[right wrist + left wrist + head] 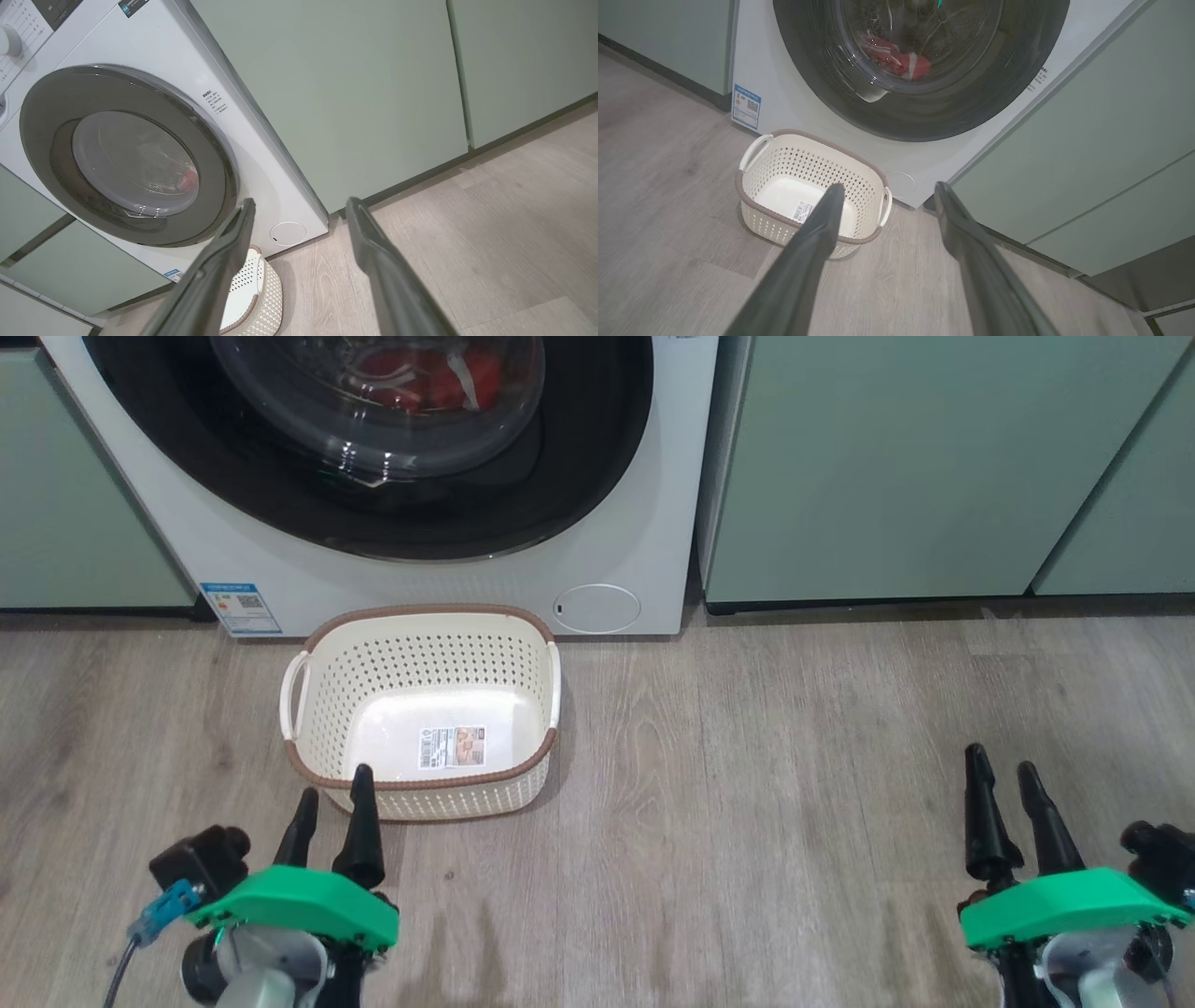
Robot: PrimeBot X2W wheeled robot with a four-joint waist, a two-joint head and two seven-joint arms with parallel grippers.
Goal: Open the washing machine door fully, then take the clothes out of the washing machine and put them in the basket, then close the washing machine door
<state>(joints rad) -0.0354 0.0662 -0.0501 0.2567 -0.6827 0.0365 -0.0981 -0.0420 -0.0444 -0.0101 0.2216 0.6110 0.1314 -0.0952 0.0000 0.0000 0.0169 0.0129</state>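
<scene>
A home laundry corner: a white washing machine built in between pale-green cabinets, on a wood-look floor.

Clothes sit behind the closed washing machine door; cream basket stands before it.
</scene>
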